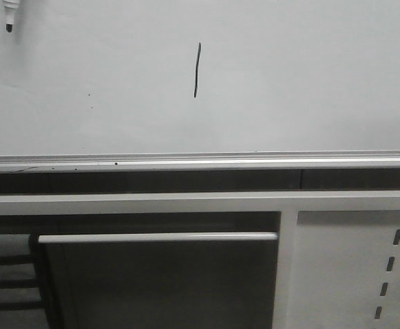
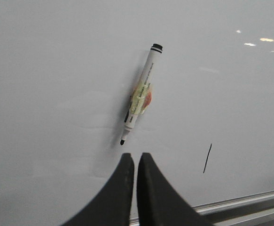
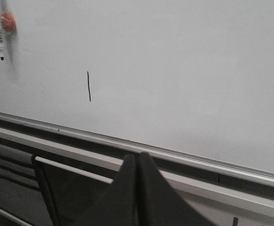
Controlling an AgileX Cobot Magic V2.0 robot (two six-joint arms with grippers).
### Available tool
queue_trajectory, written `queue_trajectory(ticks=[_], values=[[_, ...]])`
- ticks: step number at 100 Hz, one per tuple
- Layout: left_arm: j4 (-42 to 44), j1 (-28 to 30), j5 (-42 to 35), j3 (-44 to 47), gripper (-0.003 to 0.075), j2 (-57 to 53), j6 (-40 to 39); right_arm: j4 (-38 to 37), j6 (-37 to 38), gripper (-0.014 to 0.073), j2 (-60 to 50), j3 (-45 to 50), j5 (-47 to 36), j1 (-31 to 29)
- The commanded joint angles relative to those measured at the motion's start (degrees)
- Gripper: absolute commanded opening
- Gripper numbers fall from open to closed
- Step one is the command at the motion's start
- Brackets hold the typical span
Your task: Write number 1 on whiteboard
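Observation:
The whiteboard (image 1: 309,82) fills the upper part of the front view, with a silver rail (image 1: 200,163) along its lower edge. The number 1 (image 1: 196,70) is a thin black stroke near the board's middle; it also shows in the left wrist view (image 2: 207,158) and the right wrist view (image 3: 89,86). A white marker (image 2: 140,94) with a black tip clings to the board, tip down, left of the stroke (image 1: 9,14). My left gripper (image 2: 136,157) is shut and empty, just short of the marker's tip. My right gripper (image 3: 137,155) is shut and empty, in front of the rail. Neither gripper shows in the front view.
Below the board runs a white frame bar (image 1: 186,202). A white perforated panel with slots (image 1: 350,267) stands at the lower right. A silver bar (image 1: 158,237) tops a dark panel at the lower middle. Dark shelves (image 1: 4,274) are at the lower left.

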Motion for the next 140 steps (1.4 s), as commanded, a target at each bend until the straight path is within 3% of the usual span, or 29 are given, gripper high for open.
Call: queue_trajectory(ticks=[1, 17, 24, 43, 53, 65, 86, 91, 140], values=[[0.35, 0.09, -1.06, -1.06, -0.002, 0.65, -0.39, 1.14, 0.05, -0.0064, -0.54, -1.35, -3.29, -0.27], [0.83, 0.09, -2.12, -0.82, -0.002, 0.65, -0.39, 1.14, 0.05, -0.0064, -0.54, -1.35, -3.29, -0.27], [6.7, 0.24, -1.64, -0.59, -0.002, 1.12, -3.04, 1.14, 0.05, -0.0064, -0.54, -1.35, -3.29, -0.27], [49.63, 8.36, -3.04, 2.42, -0.002, 2.89, -45.15, 1.14, 0.05, -0.0064, -0.54, -1.35, -3.29, -0.27], [61.62, 16.26, 2.17, 3.67, -0.002, 2.69, -60.23, 1.14, 0.05, -0.0064, -0.54, -1.35, -3.29, -0.27], [71.97, 24.26, 4.83, 6.19, -0.002, 0.27, -71.28, 1.14, 0.05, -0.0064, -0.54, -1.35, -3.29, -0.27], [77.16, 27.98, 4.06, 13.11, -0.002, -5.38, -76.44, 1.14, 0.05, -0.0064, -0.54, -1.35, -3.29, -0.27], [77.87, 28.23, 7.58, 12.95, -0.002, -5.38, -76.96, 1.14, 0.05, -0.0064, -0.54, -1.35, -3.29, -0.27], [77.98, 28.43, 9.86, 12.96, -0.002, -5.38, -76.96, 1.14, 0.05, -0.0064, -0.54, -1.35, -3.29, -0.27]])
